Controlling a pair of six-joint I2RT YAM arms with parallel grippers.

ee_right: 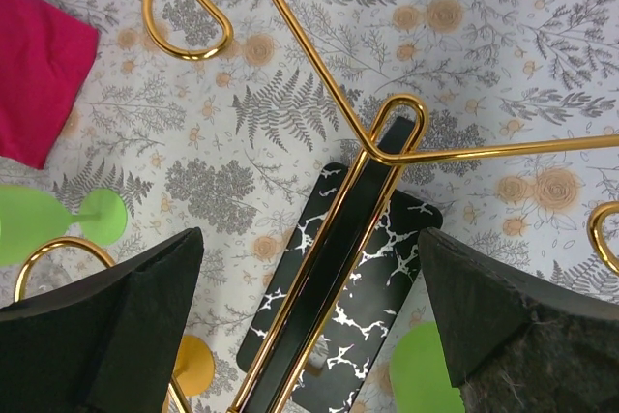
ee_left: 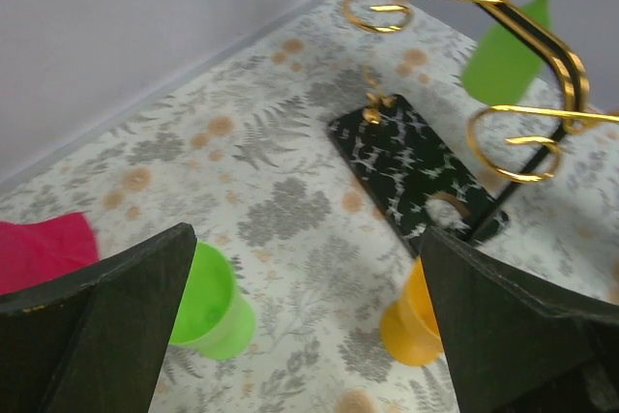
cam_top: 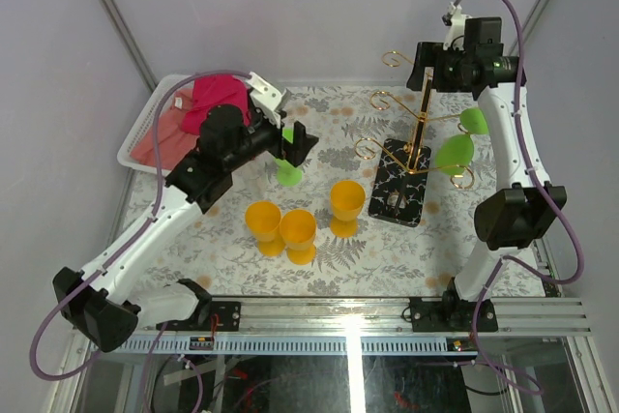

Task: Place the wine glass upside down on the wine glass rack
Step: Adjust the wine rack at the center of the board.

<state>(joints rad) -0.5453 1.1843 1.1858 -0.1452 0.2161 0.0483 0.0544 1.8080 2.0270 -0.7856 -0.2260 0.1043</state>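
The wine glass rack (cam_top: 423,128) is a gold pole with curled wire arms on a black white-veined base (cam_top: 401,186). Two green wine glasses (cam_top: 455,154) hang bowl-down on its right arms. Another green wine glass (cam_top: 287,169) stands upright on the table left of the rack. My left gripper (cam_top: 293,145) is open and empty well above it. In the left wrist view the glass (ee_left: 211,305) sits by the left finger, partly hidden behind it. My right gripper (cam_top: 431,67) is open and empty, right at the top of the rack; its wrist view looks down the pole (ee_right: 334,268).
Three orange goblets (cam_top: 298,234) stand in front of the rack and the green glass. A white basket (cam_top: 140,128) holding a pink cloth (cam_top: 215,99) sits at the back left. The rack's gold arms (ee_left: 527,132) reach out toward the left gripper.
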